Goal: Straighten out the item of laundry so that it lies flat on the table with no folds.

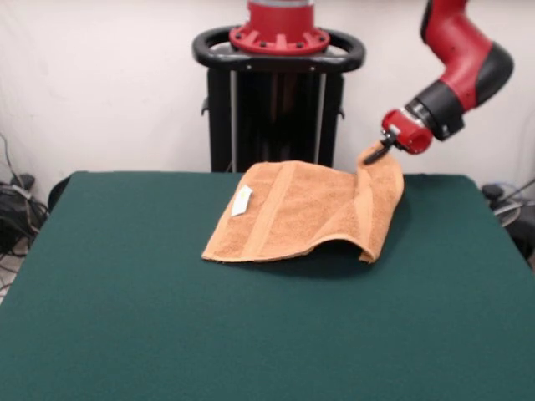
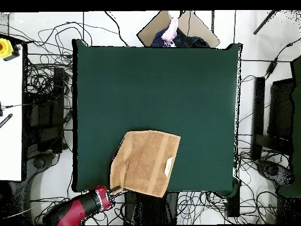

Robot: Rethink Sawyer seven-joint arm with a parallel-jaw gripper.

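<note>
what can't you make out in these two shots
- Table under the towel's raised corner: hidden by the cloth in both views.
- Tag print: too small to read.
- Arm above the elbow: cut off by the front view's top edge.

Both views are evenly and brightly lit from above, without glare. A soft shadow is cast on the table (image 1: pixel 125 284) beneath the lifted edge of the towel (image 1: pixel 301 209). Focus is slightly soft throughout.
</note>
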